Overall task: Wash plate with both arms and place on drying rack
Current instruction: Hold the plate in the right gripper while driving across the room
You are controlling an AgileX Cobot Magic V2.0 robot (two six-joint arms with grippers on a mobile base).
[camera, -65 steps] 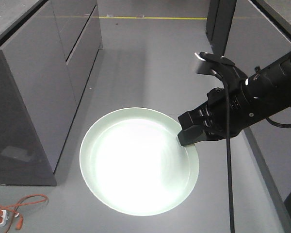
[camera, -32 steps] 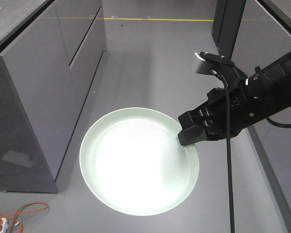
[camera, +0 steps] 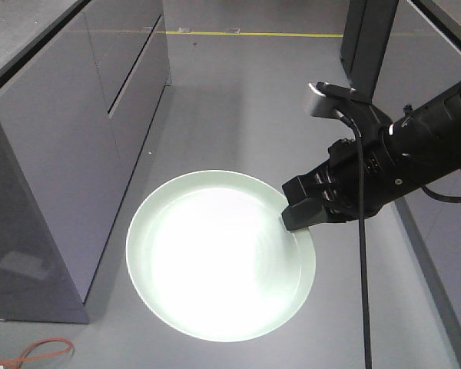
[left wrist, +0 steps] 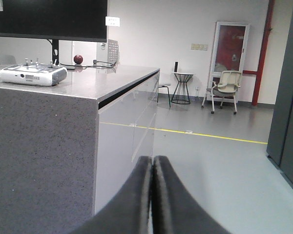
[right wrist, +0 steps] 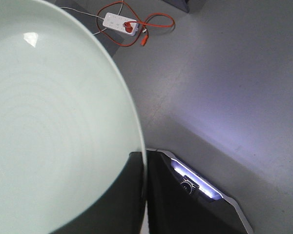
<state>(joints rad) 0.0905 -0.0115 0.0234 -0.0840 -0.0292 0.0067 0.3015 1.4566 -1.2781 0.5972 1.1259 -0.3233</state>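
Note:
A round pale mint-green plate [camera: 215,265] hangs in the air above the grey floor, glaring white in its middle. My right gripper [camera: 296,217] is shut on its right rim, and the black arm reaches in from the right. In the right wrist view the plate [right wrist: 49,117] fills the left side, with the right gripper [right wrist: 145,163] pinching its edge. In the left wrist view my left gripper [left wrist: 152,161] is shut with nothing between its fingers, pointing across the room. The drying rack is out of view.
A grey counter with drawers [camera: 54,154] stands at the left, with a controller [left wrist: 31,74] on its top. A dark cabinet [camera: 369,38] is at the back right and a yellow floor line [camera: 253,34] lies beyond. An orange cable [camera: 31,354] and a power strip [right wrist: 119,22] lie on the floor.
The floor and counter have slid down the front view, and the power strip has left its lower left corner. Plate and right gripper hold the same place in the frame.

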